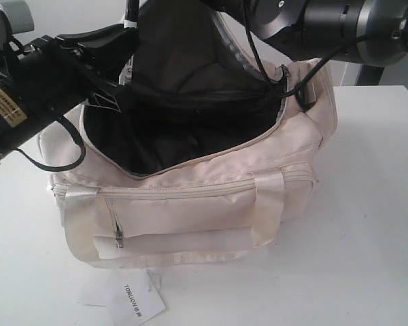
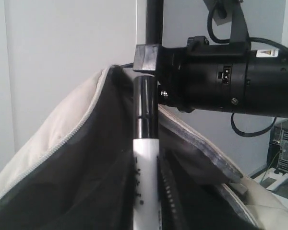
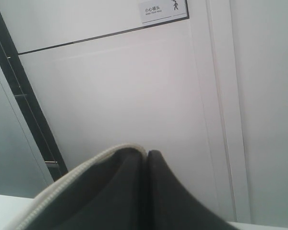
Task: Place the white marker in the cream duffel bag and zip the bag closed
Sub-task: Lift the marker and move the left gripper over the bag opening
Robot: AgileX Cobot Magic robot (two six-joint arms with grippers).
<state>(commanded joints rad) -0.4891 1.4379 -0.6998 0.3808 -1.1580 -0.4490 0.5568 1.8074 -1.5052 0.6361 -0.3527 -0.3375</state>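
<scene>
The cream duffel bag point(image 1: 190, 210) sits on the white table with its top open and the dark lining showing. Its top flap point(image 1: 183, 54) is lifted upright, and my right gripper point(image 2: 145, 60) is shut on the flap's upper edge. The right wrist view shows the pinched fold of the flap point(image 3: 134, 191). My left gripper point(image 1: 119, 44) hovers over the left end of the opening, shut on the white marker point(image 2: 146, 163). The marker stands upright with its black cap point(image 2: 145, 105) upward, just in front of the raised flap. Its lower end is hidden.
A white paper tag point(image 1: 136, 302) with printed text lies on the table point(image 1: 374, 224) in front of the bag. The front pocket's zip pull point(image 1: 119, 238) hangs at the left. A black strap ring point(image 1: 306, 95) sits at the bag's right end. The right arm point(image 1: 326, 20) crosses overhead.
</scene>
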